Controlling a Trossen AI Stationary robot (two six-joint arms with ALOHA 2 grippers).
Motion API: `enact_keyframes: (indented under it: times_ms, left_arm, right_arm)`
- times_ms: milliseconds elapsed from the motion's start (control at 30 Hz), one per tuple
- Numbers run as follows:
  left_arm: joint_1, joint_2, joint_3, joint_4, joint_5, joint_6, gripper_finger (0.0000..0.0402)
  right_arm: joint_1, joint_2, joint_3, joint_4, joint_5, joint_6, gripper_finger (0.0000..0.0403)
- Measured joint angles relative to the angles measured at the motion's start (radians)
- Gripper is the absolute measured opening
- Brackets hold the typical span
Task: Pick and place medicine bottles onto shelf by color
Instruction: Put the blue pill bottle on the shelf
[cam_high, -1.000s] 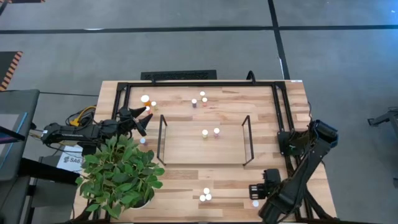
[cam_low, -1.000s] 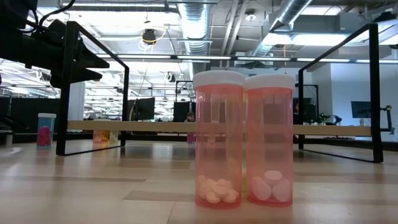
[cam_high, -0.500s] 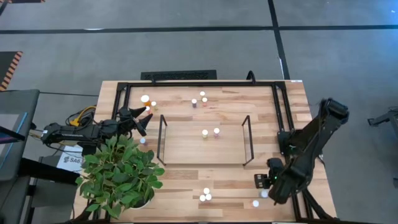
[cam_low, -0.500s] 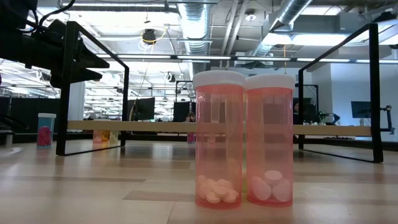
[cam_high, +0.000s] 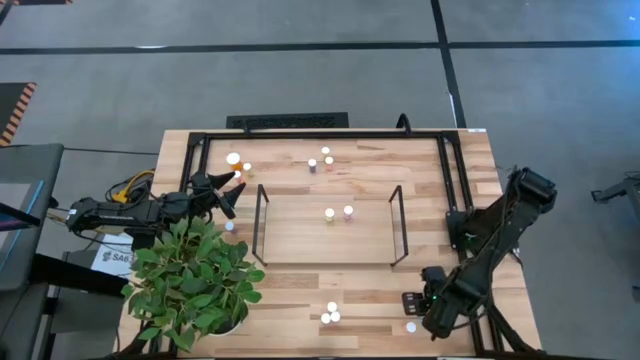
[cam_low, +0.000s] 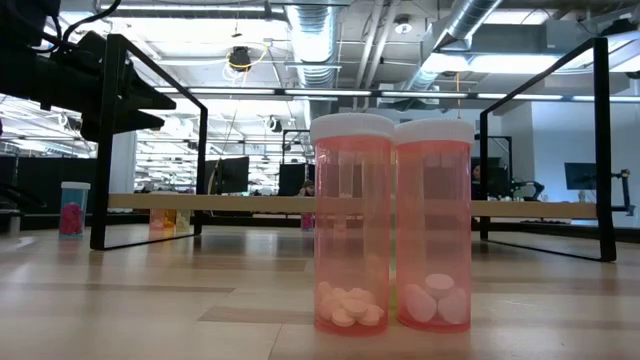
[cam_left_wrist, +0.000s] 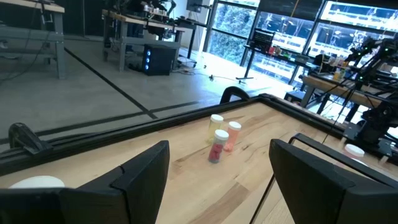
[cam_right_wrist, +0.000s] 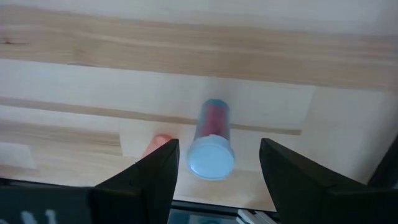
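Right pincer (cam_right_wrist: 214, 168) open above bottle (cam_right_wrist: 211, 149)

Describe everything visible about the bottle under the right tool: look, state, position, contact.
The bottle is a small round one with a pale, whitish cap and a clear body holding red contents. It stands upright on the light-wood table, near the front right corner in the high view. The right tool hangs above it, fingers open on either side of the cap and not touching it. Nothing else touches the bottle; an orange bottle, partly hidden by the finger, stands beside it.

You see a pale matt wood table (cam_high: 300, 290). At its 6 o'clock stand glossy translucent plastic bottles (cam_low: 390, 225). The frame (cam_low: 150, 150) is matt black metal.
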Motion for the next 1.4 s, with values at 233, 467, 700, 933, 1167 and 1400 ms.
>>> enact_keyframes:
  times_ms: [233, 467, 700, 933, 1167, 1400]
  left_arm:
    - [0.0, 0.0, 0.0, 0.0, 0.0, 0.0, 0.0265]
    - [0.0, 0.0, 0.0, 0.0, 0.0, 0.0, 0.0265]
    - [0.0, 0.0, 0.0, 0.0, 0.0, 0.0, 0.0265]
    - [0.0, 0.0, 0.0, 0.0, 0.0, 0.0, 0.0265]
    - [0.0, 0.0, 0.0, 0.0, 0.0, 0.0, 0.0265]
    - [0.0, 0.0, 0.0, 0.0, 0.0, 0.0, 0.0265]
  right_arm:
    - [-0.014, 0.06, 0.033, 0.016, -0.049, -0.042, 0.0246]
    - [-0.011, 0.086, 0.042, 0.019, -0.078, -0.073, 0.0246]
    - [-0.014, 0.089, 0.042, 0.014, -0.067, -0.082, 0.0228]
    - [-0.014, 0.089, 0.042, 0.017, -0.035, -0.093, 0.0175]
    - [-0.016, 0.089, 0.043, 0.024, -0.035, -0.086, 0.0137]
    - [-0.055, 0.089, 0.043, 0.028, -0.062, -0.09, 0.0145]
